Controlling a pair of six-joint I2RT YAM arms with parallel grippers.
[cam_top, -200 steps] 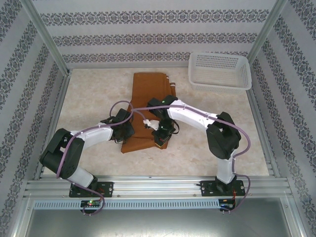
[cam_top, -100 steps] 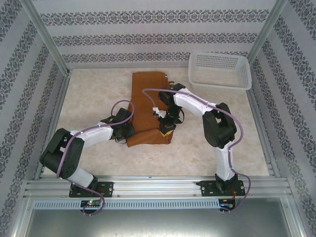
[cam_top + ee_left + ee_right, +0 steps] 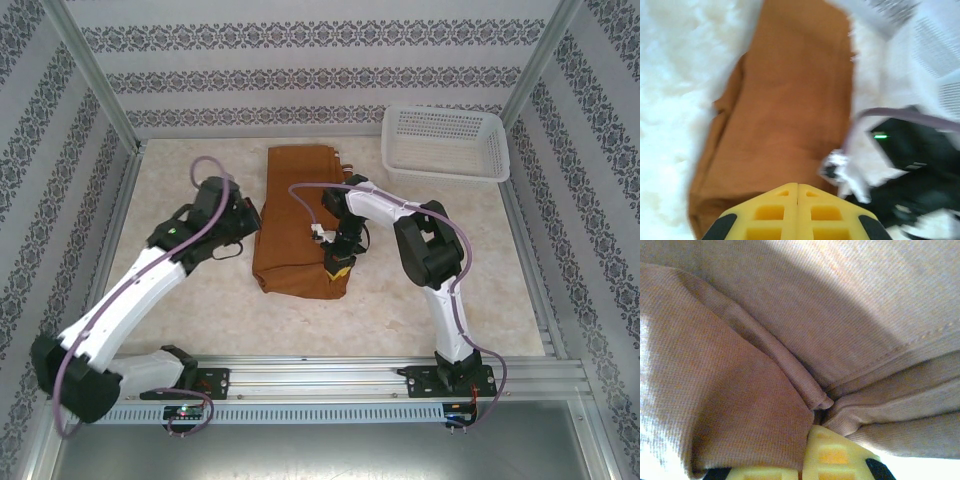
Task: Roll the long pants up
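Pale marbled tabletop (image 3: pixel 180 300) inside patterned walls. Noted at centre: long pants (image 3: pixel 300 200), lying lengthwise, far end flat toward the rear, near end doubled over as first turn. Well apart at far right corner: white mesh basket (image 3: pixel 445 142). Noted on near right corner of fold: right gripper (image 3: pixel 338 262), clamped on cloth, folds bunched against its tips in wrist view. Noted just beside left edge: left gripper (image 3: pixel 247 215), pressed together, holding nothing. Advised: take left corner level with right, advance both evenly, keep turn tight and square. Lopsided pull judged likely to skew roll.
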